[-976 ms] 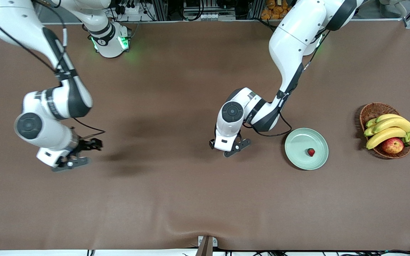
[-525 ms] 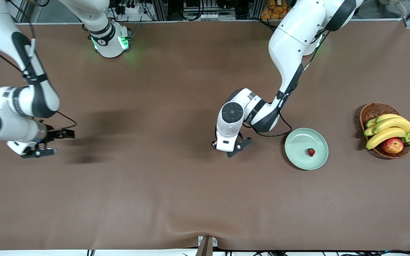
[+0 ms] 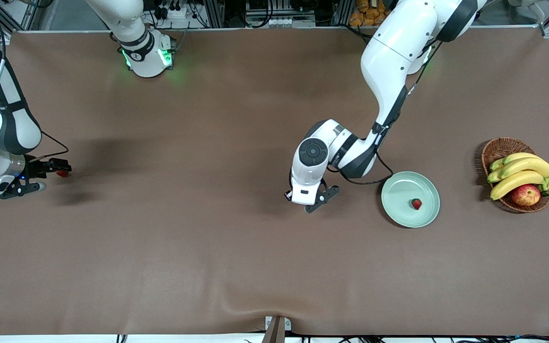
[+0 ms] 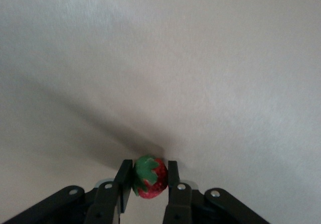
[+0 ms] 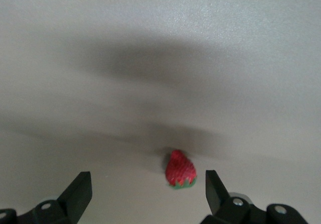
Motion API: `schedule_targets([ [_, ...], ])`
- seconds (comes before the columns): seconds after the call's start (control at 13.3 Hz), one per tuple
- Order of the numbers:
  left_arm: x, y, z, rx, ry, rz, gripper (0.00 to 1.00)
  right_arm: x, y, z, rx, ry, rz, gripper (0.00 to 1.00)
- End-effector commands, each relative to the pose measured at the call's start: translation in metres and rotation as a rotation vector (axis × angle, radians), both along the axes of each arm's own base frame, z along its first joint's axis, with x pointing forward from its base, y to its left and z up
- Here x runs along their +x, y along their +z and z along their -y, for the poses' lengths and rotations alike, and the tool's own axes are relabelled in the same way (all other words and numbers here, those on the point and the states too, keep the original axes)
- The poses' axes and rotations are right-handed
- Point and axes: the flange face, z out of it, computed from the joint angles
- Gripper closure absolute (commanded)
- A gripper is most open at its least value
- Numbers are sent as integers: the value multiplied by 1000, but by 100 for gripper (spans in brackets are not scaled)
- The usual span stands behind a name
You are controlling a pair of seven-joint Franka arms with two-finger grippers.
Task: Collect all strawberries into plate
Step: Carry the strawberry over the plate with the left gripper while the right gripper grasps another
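Red strawberry [image 4: 150, 177] between left end effector [image 4: 149, 184] fingers

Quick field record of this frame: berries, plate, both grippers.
plate: pale green, beside the wicker basket
strawberry on plate: one
left gripper: fingers shut on a strawberry, low over the cloth toward the table's middle
right gripper: open, at the right arm's end of the table
third strawberry: on the cloth between the right gripper's open fingers, not gripped
basket contents: bananas, apple
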Motion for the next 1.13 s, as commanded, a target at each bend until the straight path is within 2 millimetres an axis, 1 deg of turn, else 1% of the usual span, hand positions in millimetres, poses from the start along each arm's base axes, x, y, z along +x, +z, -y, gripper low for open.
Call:
schedule_targets([
  [0.0, 29, 30, -30, 15, -28, 51, 100, -10, -21, 18, 13, 51, 40, 0],
  [0.15, 43, 58, -56, 37, -108, 44, 100, -14, -32, 27, 7, 59, 43, 0],
  [0.23, 51, 73, -70, 41, -137, 47, 100, -17, -32, 30, 2, 60, 39, 0],
  [0.3, 62, 89, -92, 49, -161, 47, 100, -17, -32, 31, -2, 65, 37, 0],
  [0.45, 73, 120, -127, 69, -229, 18, 100, -19, -34, 31, -1, 66, 33, 0],
  [0.53, 82, 135, -154, 70, -273, 7, 100, -20, -38, 30, 4, 65, 27, 0],
  [0.6, 90, 144, -180, 77, -322, -9, 100, -22, -42, 30, 9, 63, 20, 0],
  [0.68, 94, 146, -204, 86, -386, -36, 100, -22, -42, 29, 9, 66, 18, 6],
  [0.75, 100, 149, -233, 90, -443, -59, 100, -22, -42, 29, 9, 66, 16, 42],
  [0.83, 105, 148, -262, 90, -471, -81, 100, -22, -41, 30, 9, 64, 15, 69],
  [0.9, 106, 143, -282, 87, -498, -109, 100, -23, -42, 30, 11, 66, 12, 91],
  [0.98, 104, 136, -305, 85, -519, -131, 100, -23, -42, 30, 12, 67, 11, 100],
  [1.05, 103, 126, -328, 77, -544, -152, 100, -24, -43, 28, 16, 73, 1, 100],
])
